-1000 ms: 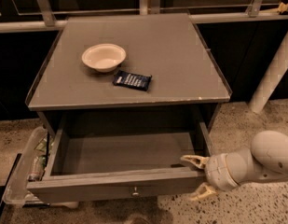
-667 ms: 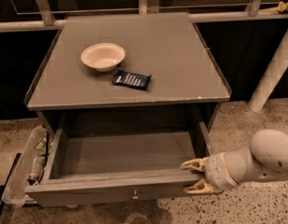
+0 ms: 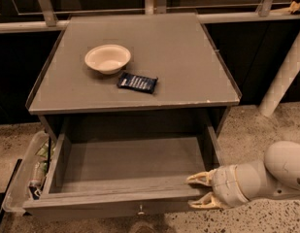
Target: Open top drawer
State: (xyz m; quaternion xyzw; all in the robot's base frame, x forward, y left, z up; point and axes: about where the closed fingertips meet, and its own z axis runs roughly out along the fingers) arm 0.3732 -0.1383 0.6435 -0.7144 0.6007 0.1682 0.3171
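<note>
At the lower right of the frame the gripper (image 3: 191, 192) was seen at the right front corner of the top drawer (image 3: 130, 165), carried on a pale arm (image 3: 266, 174) reaching in from the right edge. Its jaws were held apart, one above the front panel's top edge and one below it, on the outer side. Nothing was clamped tight, as far as could be judged, and such a hooked hold would suit drawing the panel outward. The small knob (image 3: 140, 209) at the middle of the front was left untouched.

The drawer itself was found standing well out from the table (image 3: 188, 52), across the lower middle of the frame, its grey floor bare, so the task was judged nearly or fully done. A clear bin (image 3: 17, 183) of odds and ends was set on the floor just beside its left wall.

Farther back, a cream bowl (image 3: 107, 58) and a dark blue packet (image 3: 137, 82) were lying near each other on the tabletop, clear of the drawer's travel. A white post (image 3: 284, 76) was leaning at the right edge.
</note>
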